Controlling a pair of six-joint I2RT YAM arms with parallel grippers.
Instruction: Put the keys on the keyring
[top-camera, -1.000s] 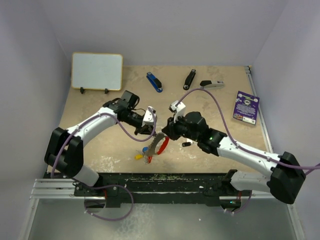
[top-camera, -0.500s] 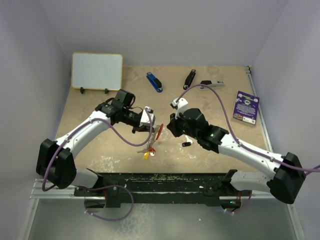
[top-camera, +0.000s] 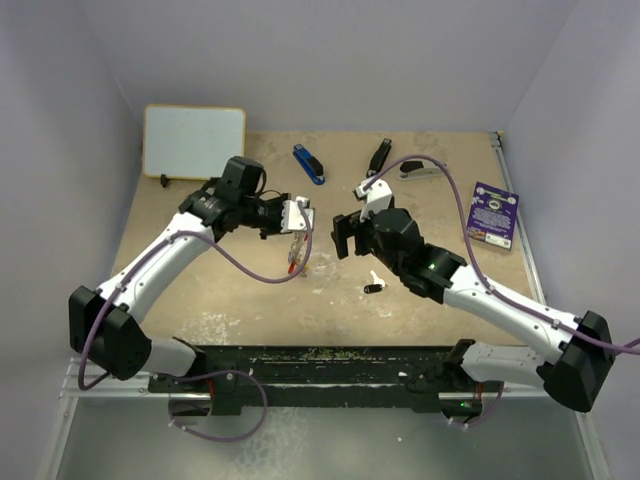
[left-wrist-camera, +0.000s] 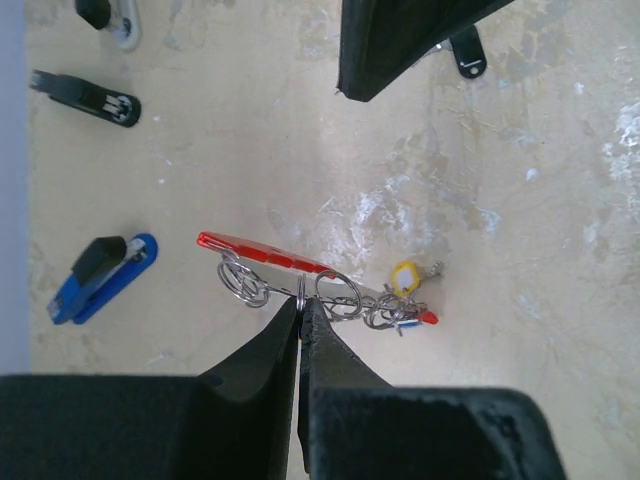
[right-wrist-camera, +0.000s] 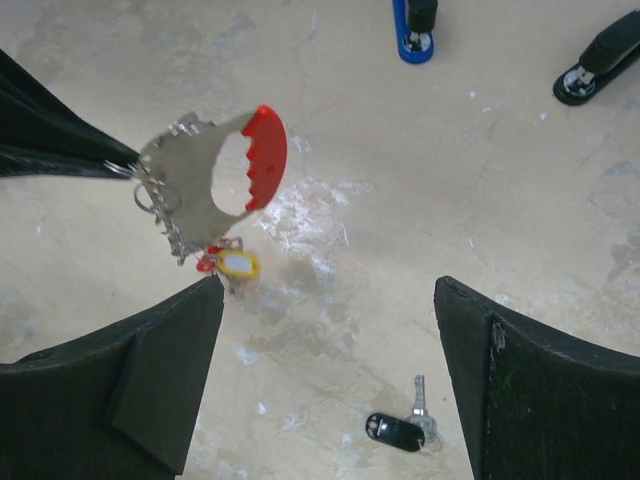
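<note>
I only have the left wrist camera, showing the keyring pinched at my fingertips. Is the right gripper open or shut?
Observer: Open. The right gripper has its jaws wide apart, nothing between them.
Operator: Is that black thing near it a key?
Observer: Yes, a black key with a silver blade, lying loose on the table.
Operator: Anything farther right?
Observer: A purple card near the table's right edge.
</note>
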